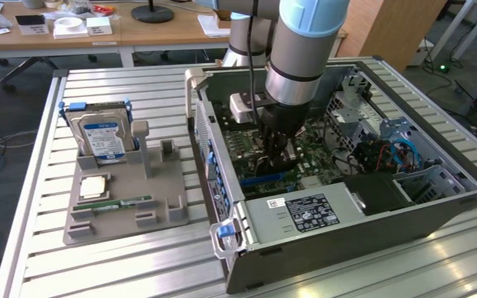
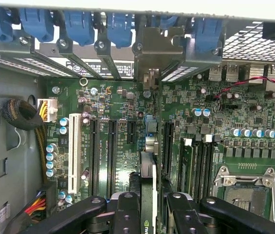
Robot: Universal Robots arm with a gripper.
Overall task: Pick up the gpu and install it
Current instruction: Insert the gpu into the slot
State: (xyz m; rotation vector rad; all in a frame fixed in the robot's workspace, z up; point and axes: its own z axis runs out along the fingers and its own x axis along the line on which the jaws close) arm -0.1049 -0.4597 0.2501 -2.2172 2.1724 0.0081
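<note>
Silver metal slats make up the counter [image 1: 122,267], and on it we see a big gray computer case [image 1: 437,211] lying open. On the exterior view's left of the case sits a gray tray [image 1: 164,186]. A hard drive [image 1: 102,136] with a blue label stands up at the far end of the tray. A small square chip [image 1: 95,185] and a thin green memory stick [image 1: 122,203] lie flat in the tray.

We see the robot arm [image 1: 300,43] reaching straight down into the open case. Its pincer [image 1: 273,158] is low inside, close over the green board.

From the wrist view we look along the pincer [image 2: 149,212]. Its black fingers [image 2: 126,214] are squeezed onto the gpu [image 2: 148,180], one on each side, so the pincer is partly closed with the card held tight. The gpu stands on its thin edge, and we see it edge-on. It sits over the green board [image 2: 127,102], between two long black slots [image 2: 112,151]. We cannot tell if it is pushed into a slot. A white slot [image 2: 72,151] lies well off to one side. Blue clips [image 2: 79,24] line the case wall past the card's far end.
</note>
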